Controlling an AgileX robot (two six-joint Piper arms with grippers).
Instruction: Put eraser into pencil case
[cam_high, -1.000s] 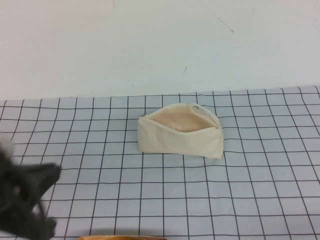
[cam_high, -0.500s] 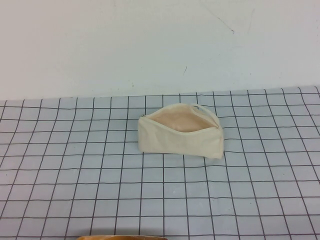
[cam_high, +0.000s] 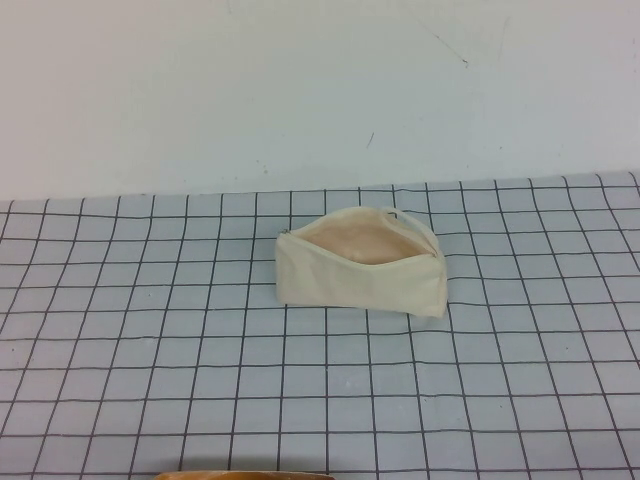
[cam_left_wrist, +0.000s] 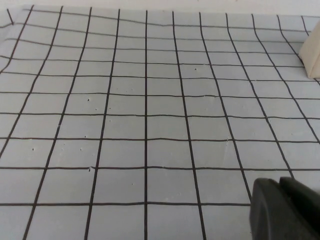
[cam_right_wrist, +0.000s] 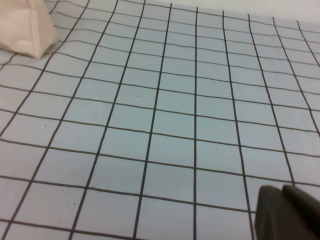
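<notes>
The cream-white pencil case (cam_high: 345, 285) lies mid-table in the high view, its zip open and the beige-pink lining showing. No eraser shows in any view. Neither arm shows in the high view. In the left wrist view my left gripper (cam_left_wrist: 280, 206) is shut and empty, low over bare grid mat, with a corner of the pencil case (cam_left_wrist: 312, 52) far off. In the right wrist view my right gripper (cam_right_wrist: 282, 211) is shut and empty over the mat, with a corner of the pencil case (cam_right_wrist: 25, 27) far off.
A grey mat with a black grid (cam_high: 200, 380) covers the table up to a white wall (cam_high: 300, 90) at the back. The rim of an orange-brown object (cam_high: 245, 475) shows at the near edge.
One second ago my left arm showed dark at the lower left of the high view. It has drawn back out of that view. The pencil case has not moved.
</notes>
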